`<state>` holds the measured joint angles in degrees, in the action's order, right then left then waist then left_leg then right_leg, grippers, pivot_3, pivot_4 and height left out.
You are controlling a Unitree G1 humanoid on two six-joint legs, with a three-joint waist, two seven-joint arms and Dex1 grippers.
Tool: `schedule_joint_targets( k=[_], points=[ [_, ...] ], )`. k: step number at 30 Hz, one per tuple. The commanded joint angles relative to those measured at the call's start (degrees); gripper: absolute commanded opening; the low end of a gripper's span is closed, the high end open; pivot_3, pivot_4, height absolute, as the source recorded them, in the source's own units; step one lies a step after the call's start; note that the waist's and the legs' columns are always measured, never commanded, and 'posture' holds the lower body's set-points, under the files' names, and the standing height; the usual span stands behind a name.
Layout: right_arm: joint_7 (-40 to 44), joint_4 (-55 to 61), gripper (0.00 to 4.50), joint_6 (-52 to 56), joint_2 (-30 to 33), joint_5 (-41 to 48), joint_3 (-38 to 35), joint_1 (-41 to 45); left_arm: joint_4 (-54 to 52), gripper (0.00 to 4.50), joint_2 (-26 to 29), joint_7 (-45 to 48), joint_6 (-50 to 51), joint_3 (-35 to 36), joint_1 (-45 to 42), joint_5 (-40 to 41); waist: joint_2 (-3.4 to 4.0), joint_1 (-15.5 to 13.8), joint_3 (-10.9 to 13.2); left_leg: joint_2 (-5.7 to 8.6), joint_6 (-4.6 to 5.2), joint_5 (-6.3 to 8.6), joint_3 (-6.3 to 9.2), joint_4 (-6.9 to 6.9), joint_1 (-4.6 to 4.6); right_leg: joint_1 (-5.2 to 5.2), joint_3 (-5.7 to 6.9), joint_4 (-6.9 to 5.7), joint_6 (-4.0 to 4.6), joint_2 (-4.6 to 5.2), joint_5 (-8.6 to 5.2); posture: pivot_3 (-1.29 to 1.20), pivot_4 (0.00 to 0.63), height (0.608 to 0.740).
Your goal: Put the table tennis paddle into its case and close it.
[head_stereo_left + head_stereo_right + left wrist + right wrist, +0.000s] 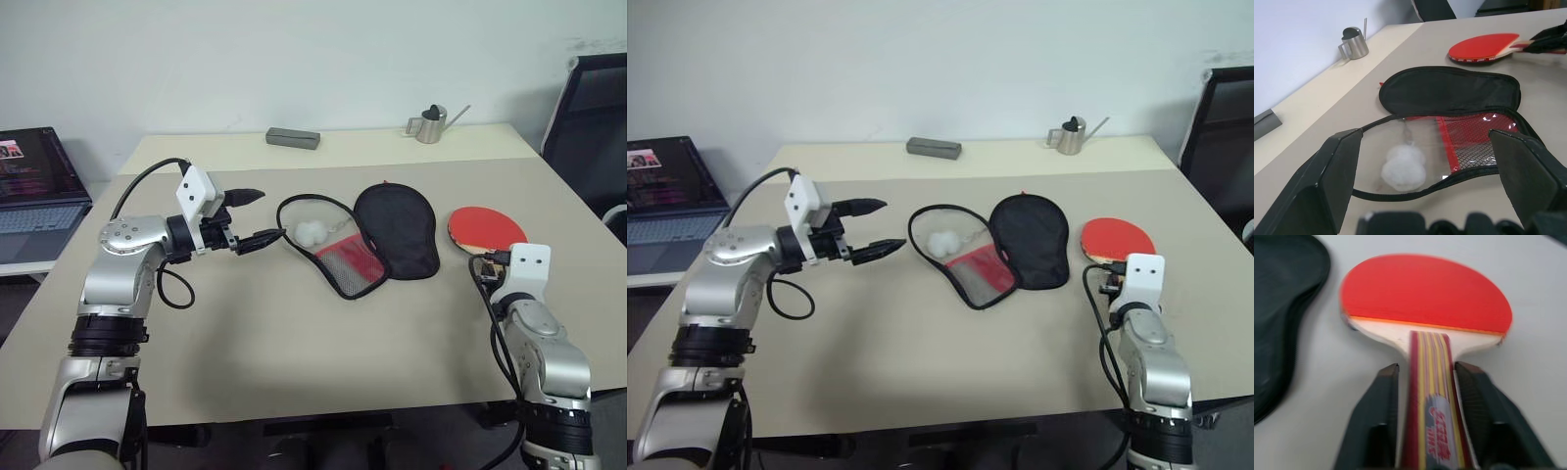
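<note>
Beige table with a few bystander items

A small metal watering can [428,124] and a flat grey box [292,138] sit well apart along the far edge of the table [294,343]; an open laptop [34,181] stands off its left side, a black chair [590,127] off its right.

Left claw [865,229] wide, right claw [1425,382] narrower.

Matt red rubber paddle [1425,291] with striped wood handle; black cloth-and-mesh case [377,235]; fluffy pom-pom [1403,166].
</note>
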<state>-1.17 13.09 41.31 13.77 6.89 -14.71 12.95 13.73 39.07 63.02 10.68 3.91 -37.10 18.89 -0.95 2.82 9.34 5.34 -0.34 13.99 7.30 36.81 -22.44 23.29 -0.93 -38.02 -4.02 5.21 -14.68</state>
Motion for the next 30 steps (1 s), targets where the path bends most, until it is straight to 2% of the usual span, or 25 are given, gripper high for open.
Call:
schedule_joint_targets(
  k=[1,3,16,24,28,30],
  points=[
    [0.4,0.8,3.28,1.9,1.2,-0.1,-0.4,0.4,-1.4,4.50,0.6,0.2,-0.8,0.6,-1.2,0.1,0.00,-0.1,0.0,0.01,0.00,0.00,0.00,0.01,0.00,0.00,0.00,0.01,0.00,0.00,0.00,0.00,0.150,0.740],
    [0.5,0.7,3.95,3.7,1.4,0.0,-0.2,0.8,-1.3,4.50,1.1,1.3,-0.8,0.0,-1.5,-0.1,0.00,-0.2,0.0,0.02,0.00,0.00,-0.01,0.01,-0.01,-0.01,0.00,0.01,0.00,0.01,0.00,0.00,0.150,0.740],
    [2.7,-8.1,3.95,5.5,5.0,-0.3,-0.5,6.6,0.4,4.50,0.8,3.2,-2.3,-1.0,-4.0,-1.3,-0.02,-0.2,0.0,-0.01,0.00,0.00,-0.04,0.04,0.00,-0.03,0.00,0.02,0.03,0.00,0.03,0.00,0.150,0.740],
    [4.1,-13.0,3.95,8.4,6.3,1.0,-1.9,7.1,0.4,4.50,1.2,3.5,-2.8,-0.7,-3.5,-1.4,-0.06,-0.5,0.0,-0.04,-0.08,-0.13,-0.06,0.16,0.09,-0.18,-0.02,0.11,-0.01,-0.05,0.30,0.00,0.150,0.740],
    [4.4,-14.8,3.12,8.1,6.4,1.0,-1.5,7.8,0.6,4.50,1.3,3.6,-2.9,-0.6,-3.3,-1.6,-0.17,-0.5,-0.1,-0.07,-0.10,-0.16,-0.06,0.16,0.11,-0.19,-0.02,0.10,0.05,-0.09,0.34,0.00,0.150,0.740],
    [4.7,-15.5,2.37,7.8,6.6,0.8,-0.9,8.3,0.7,4.50,1.3,3.7,-3.0,-0.6,-3.4,-1.7,-0.28,-0.5,-0.2,-0.07,-0.10,-0.17,-0.06,0.17,0.12,-0.19,-0.03,0.13,0.03,-0.09,0.39,0.00,0.150,0.740]
  ],
)
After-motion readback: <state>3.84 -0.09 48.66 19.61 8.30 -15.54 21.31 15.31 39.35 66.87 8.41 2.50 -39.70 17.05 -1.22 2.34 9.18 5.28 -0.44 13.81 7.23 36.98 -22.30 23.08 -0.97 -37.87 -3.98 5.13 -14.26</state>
